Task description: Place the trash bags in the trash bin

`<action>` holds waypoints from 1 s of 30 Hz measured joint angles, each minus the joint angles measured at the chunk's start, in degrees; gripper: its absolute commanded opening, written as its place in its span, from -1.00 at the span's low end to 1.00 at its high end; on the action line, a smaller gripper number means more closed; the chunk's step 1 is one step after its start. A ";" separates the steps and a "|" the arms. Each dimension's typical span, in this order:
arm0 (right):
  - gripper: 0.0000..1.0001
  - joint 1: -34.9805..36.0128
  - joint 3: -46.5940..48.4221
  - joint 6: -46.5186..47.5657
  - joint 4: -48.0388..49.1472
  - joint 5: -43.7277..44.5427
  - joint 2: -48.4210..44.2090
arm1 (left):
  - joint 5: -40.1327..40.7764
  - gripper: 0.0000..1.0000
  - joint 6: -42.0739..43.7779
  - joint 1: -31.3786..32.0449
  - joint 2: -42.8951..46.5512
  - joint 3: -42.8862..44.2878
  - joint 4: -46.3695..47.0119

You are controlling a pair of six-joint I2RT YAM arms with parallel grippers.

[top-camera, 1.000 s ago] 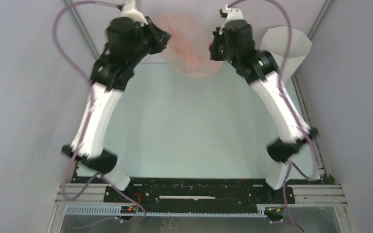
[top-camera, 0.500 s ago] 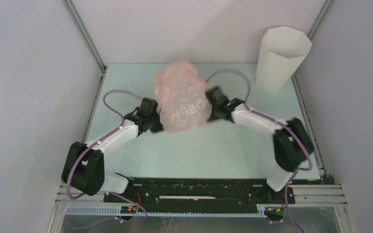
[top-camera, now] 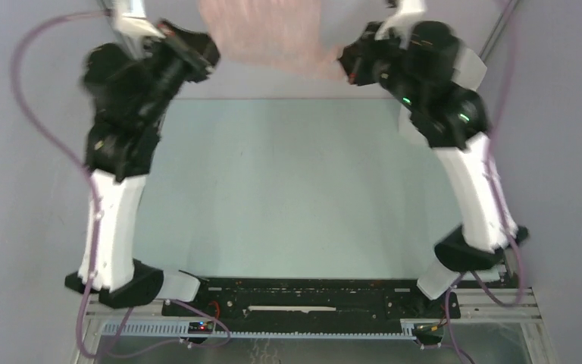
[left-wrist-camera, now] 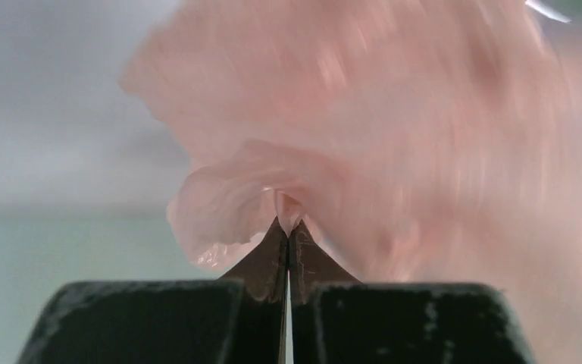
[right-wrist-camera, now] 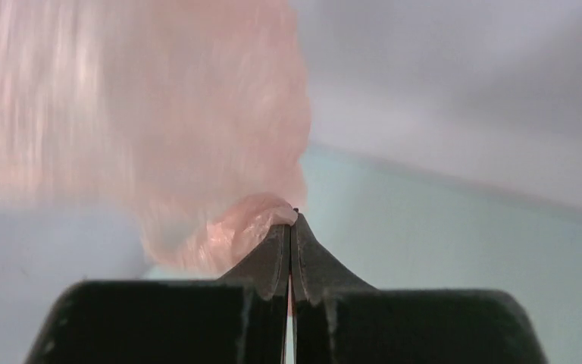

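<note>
While both arms stand raised high over the tabletop [top-camera: 288, 189], the trash bag [top-camera: 261, 34] hangs stretched between them at the far edge of the overhead view. It is lifted off the surface and held only by the 2 sets of fingers.

The left fingers [left-wrist-camera: 288, 231] are pressed together with a pinch of pale-pink film caught at their tips. The rest of the film billows up and to the right of them, blurred. The right fingers [right-wrist-camera: 291, 224] are likewise closed tight on a crumpled fold of the same bag, whose bulk spreads up and to the left in that wrist view.

The trash bin [top-camera: 472, 68] stands at the far right corner, mostly hidden behind the right arm's wrist, with only pale slivers showing. The bag is to the left of the bin and not inside it.
</note>
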State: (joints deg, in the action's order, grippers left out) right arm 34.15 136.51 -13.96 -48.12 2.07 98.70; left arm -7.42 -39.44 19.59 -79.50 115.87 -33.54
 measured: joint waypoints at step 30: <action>-1.00 -6.25 4.76 -0.63 -3.30 -11.78 -2.89 | -0.07 -1.00 -3.58 1.29 1.66 -0.70 -1.38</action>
State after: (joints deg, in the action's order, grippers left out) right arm 27.90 141.27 -14.59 -51.42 -9.72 95.81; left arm -7.49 -43.03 20.88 -77.84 115.18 -34.92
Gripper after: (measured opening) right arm 0.006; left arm 0.006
